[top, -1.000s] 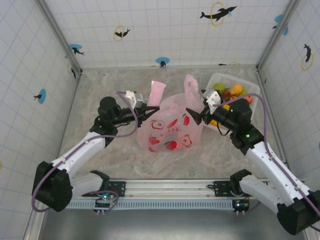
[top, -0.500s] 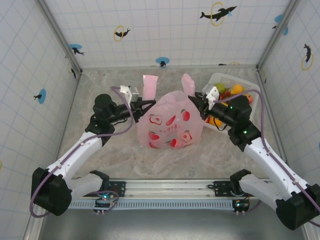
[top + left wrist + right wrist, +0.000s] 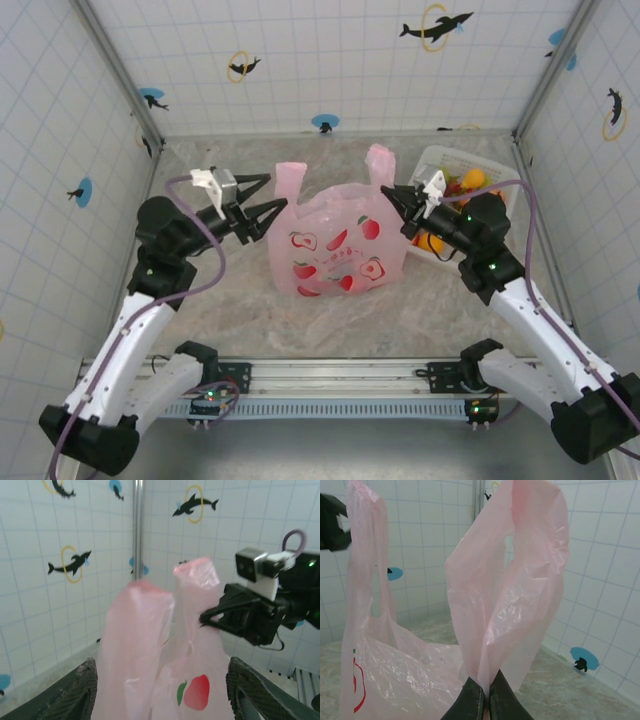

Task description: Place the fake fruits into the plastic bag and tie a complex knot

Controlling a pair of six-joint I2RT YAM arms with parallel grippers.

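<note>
The plastic bag (image 3: 338, 245), translucent pink with red fruit prints, stands upright mid-table with both handle loops raised. My right gripper (image 3: 388, 193) is shut on the base of the right handle (image 3: 512, 575), its fingertips (image 3: 485, 700) pinching the pink film. My left gripper (image 3: 277, 191) is open just left of the left handle (image 3: 290, 178); its two pads (image 3: 80, 690) stand wide apart, with the bag (image 3: 165, 645) ahead of them and untouched. Fake fruits (image 3: 465, 186), orange, green and red, lie in the white basket. What is inside the bag is unclear.
The white slatted basket (image 3: 478, 160) sits at the back right, close behind my right wrist. Tiled walls with dolphin stickers close in the marble table (image 3: 200, 320) on three sides. Open table lies in front of the bag.
My left gripper has let go of the left handle, opened, and drawn back to the left. My right gripper has shut on the right handle. The bag now stands taller.
</note>
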